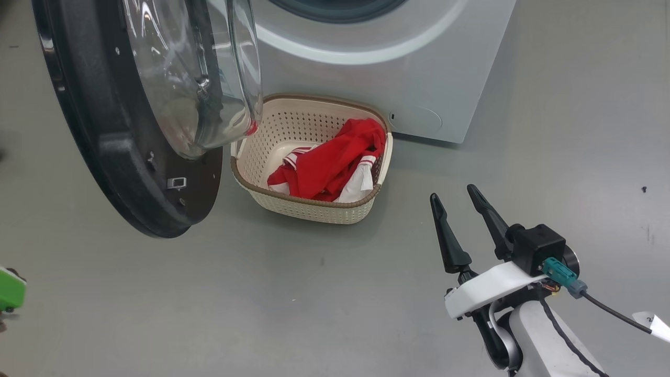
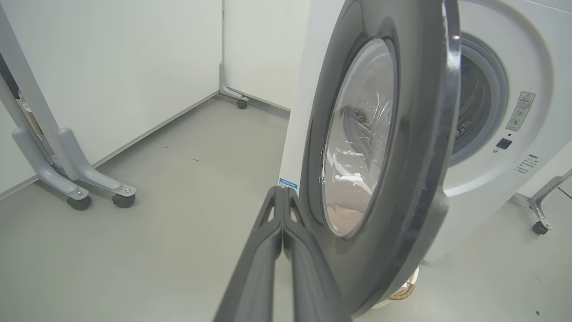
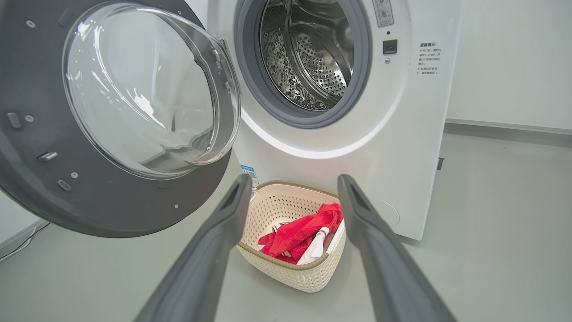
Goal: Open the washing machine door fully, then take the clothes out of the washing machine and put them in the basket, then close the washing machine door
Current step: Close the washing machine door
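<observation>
Presently on the grey floor (image 1: 314, 293): washing machine (image 1: 419, 68), white, steel drum (image 3: 308, 58) exposed. Washing machine door (image 1: 131, 173): swung open at the robot's left. Basket (image 1: 314, 209): just before the machine, partly under the door's glass bowl. Clothes (image 1: 335, 162): red, white-trimmed, heaped in the basket. Right tool (image 1: 453, 191): fingers spread wide, holding nothing, well apart from the basket. Left tool (image 2: 282, 192): fingers pressed together, short of the door's outer face; no contact.
</observation>
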Tool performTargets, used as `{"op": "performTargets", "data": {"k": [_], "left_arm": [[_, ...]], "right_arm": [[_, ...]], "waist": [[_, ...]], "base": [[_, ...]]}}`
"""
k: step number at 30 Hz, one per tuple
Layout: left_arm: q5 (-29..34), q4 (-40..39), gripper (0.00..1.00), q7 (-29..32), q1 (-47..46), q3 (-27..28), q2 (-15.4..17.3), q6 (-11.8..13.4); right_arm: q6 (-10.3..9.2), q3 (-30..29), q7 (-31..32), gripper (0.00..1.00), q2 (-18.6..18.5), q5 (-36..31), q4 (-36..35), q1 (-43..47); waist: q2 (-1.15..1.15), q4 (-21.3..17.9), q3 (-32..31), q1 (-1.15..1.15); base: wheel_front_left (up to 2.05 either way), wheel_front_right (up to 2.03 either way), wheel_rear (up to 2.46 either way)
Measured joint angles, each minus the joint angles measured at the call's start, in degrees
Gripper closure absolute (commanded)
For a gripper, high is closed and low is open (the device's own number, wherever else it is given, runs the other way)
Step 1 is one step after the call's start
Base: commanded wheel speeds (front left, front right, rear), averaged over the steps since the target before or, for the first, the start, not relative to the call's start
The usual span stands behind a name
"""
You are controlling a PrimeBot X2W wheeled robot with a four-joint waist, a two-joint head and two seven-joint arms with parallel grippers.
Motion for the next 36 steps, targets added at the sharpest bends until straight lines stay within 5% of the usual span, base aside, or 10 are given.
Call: {"op": "performTargets", "data": {"k": [13,14,15,16,17,18,36], "left_arm": [[9.85,2.66,1.00,-22.82,7.71,-6.06,0.08,-0.24],[9.85,3.31,0.86,-23.93,8.10,-6.04,-0.19,-0.24],[9.85,4.04,0.62,-24.86,8.34,-6.09,-0.54,-0.24],[9.91,4.50,0.62,-25.87,8.61,-6.25,-0.77,-0.24],[10.22,4.83,0.22,-27.04,8.92,-6.41,-0.79,-0.24],[10.48,5.25,0.00,-27.92,9.10,-6.57,-0.79,-0.24],[11.39,10.28,0.00,-35.72,9.46,-9.85,0.00,-0.24]], "right_arm": [[0.00,0.86,0.00,0.00,0.04,0.00,0.01,0.62],[0.00,0.90,0.00,0.00,0.04,0.00,0.03,0.65],[0.00,0.99,0.00,0.00,0.04,0.00,0.03,0.67],[0.00,1.07,0.00,0.00,0.04,0.00,0.04,0.68],[0.00,1.13,0.00,0.00,0.04,0.02,0.04,0.69],[0.01,1.21,0.00,0.00,0.05,0.04,0.04,0.71],[0.01,1.12,0.00,0.00,0.09,0.09,-0.22,1.25]], "waist": [[0.00,-0.38,-0.72,0.00],[0.00,-0.41,-0.78,0.00],[0.00,-0.44,-0.85,0.00],[0.00,-0.47,-0.91,0.00],[0.00,-0.50,-0.97,0.00],[0.00,-0.53,-1.03,0.00],[0.00,-0.82,-0.52,0.00]], "base": [[0.00,0.00,0.00],[0.00,0.00,0.00],[0.00,0.00,0.00],[0.00,0.00,0.00],[0.00,0.00,0.00],[0.00,0.00,0.00],[0.00,0.00,0.00]]}}
